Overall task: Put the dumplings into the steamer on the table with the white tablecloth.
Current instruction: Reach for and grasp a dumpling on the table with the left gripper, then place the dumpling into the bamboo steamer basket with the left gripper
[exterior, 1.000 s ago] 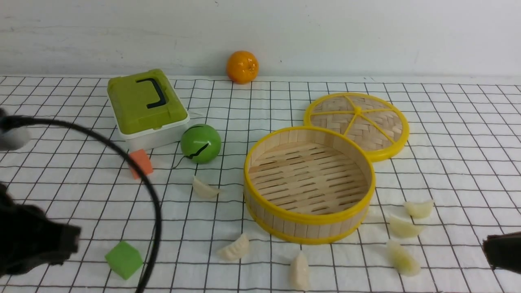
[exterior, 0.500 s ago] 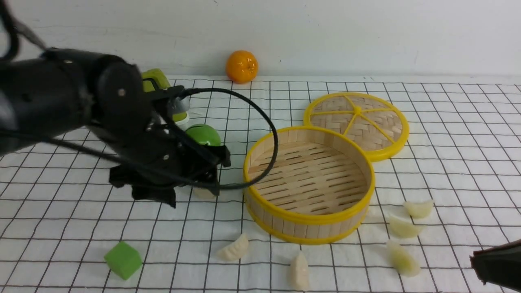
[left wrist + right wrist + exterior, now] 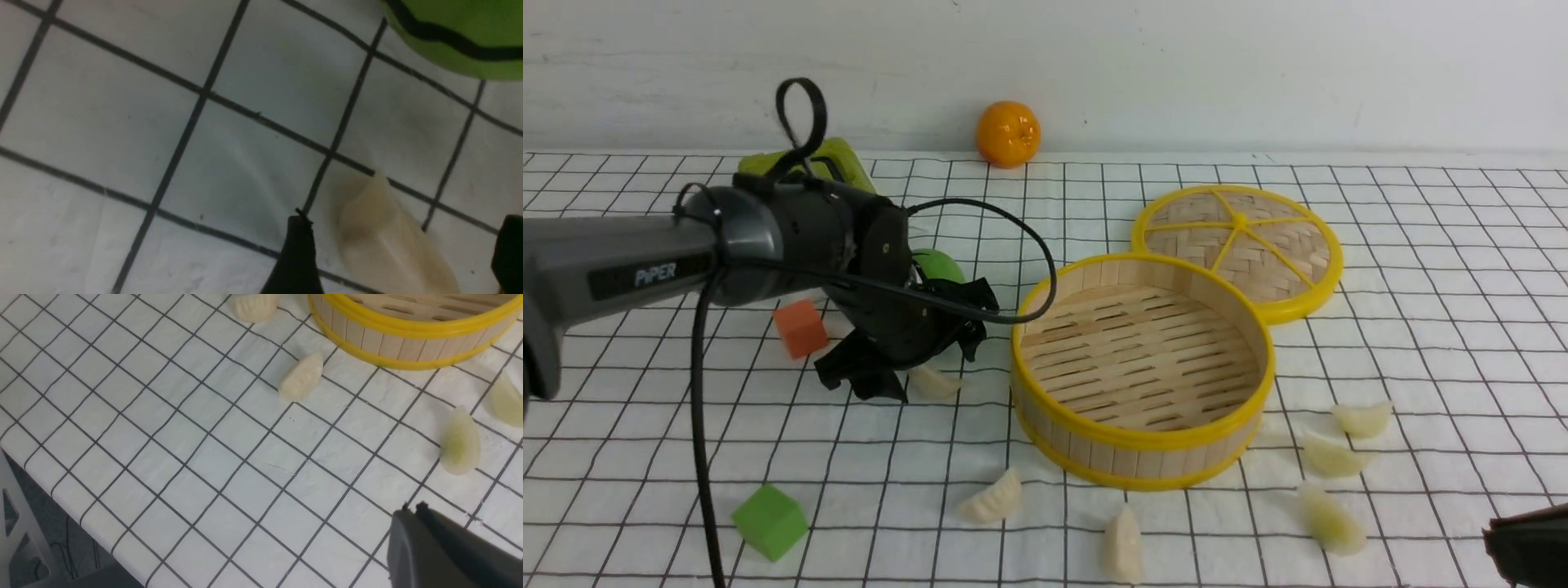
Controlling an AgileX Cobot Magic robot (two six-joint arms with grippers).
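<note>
The steamer (image 3: 1143, 438) stands empty mid-table on the white tablecloth (image 3: 1421, 343). Several dumplings lie around it. One dumpling (image 3: 935, 381) lies to its left, and my left gripper (image 3: 927, 371) is low over it. In the left wrist view that dumpling (image 3: 388, 245) rests on the cloth between the open fingers of the left gripper (image 3: 402, 249). Two dumplings (image 3: 992, 498) (image 3: 1123, 543) lie in front of the steamer and three (image 3: 1331, 457) to its right. My right gripper (image 3: 1531, 543) is shut and empty at the near right; in its wrist view its tip (image 3: 410, 508) hovers near a dumpling (image 3: 461, 441).
The woven lid (image 3: 1241, 249) lies flat behind the steamer. A green ball (image 3: 939, 265), a green box (image 3: 837, 159) and an orange cube (image 3: 800, 327) sit behind the left arm. A green cube (image 3: 769, 520) is near left, an orange (image 3: 1009, 133) by the wall. The table edge (image 3: 81, 522) shows.
The left arm swung in from the near left to the dumpling left of the steamer, and its jaws opened. The right gripper barely shifted at the near right corner.
</note>
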